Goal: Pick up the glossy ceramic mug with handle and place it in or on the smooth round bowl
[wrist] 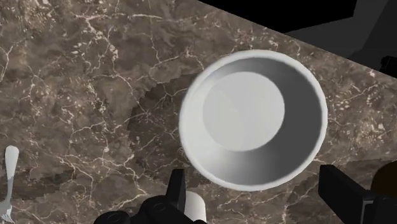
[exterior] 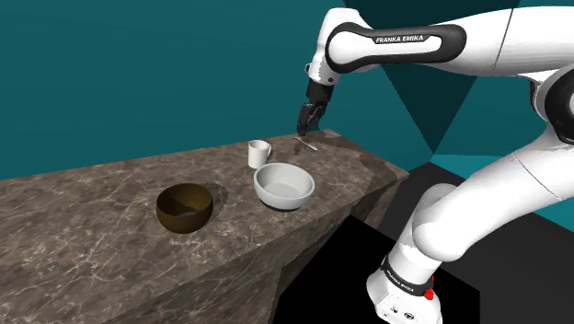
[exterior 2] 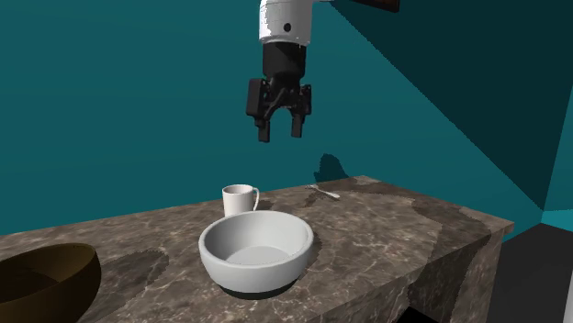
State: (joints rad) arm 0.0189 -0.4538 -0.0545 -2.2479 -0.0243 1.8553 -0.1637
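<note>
- Your mug is plain white with a slight gloss. It stands upright with its mouth up, and its loop handle sticks out toward the second exterior view's right.
- It stands on the dark, white-veined stone counter, just beside the grey-white bowl and on that bowl's far side in the second exterior view. Nothing is gripping it.
- The grey-white bowl is round, smooth and wide, and sits upright on a darker foot.
- Your gripper hangs in the air, well above the mug. Its two black fingers are spread apart and clasp nothing.
- The wrist view gives you a straight look down into the grey-white bowl, showing its flat pale floor and sloping wall. A sliver of the mug's white rim shows right beside one finger.
- The second exterior view shows you the mug's handle and the gap between the fingers most plainly.
- The shoulder view shows you the whole brown bowl, which stands apart from the grey-white bowl toward that view's left. The second exterior view cuts the brown bowl off at its lower left corner.
- The shoulder view also shows the white arm rising from its stand, with a black area around the foot.
- A small silver utensil lies flat near the counter's far edge.
- Teal walls stand behind the counter.
</note>
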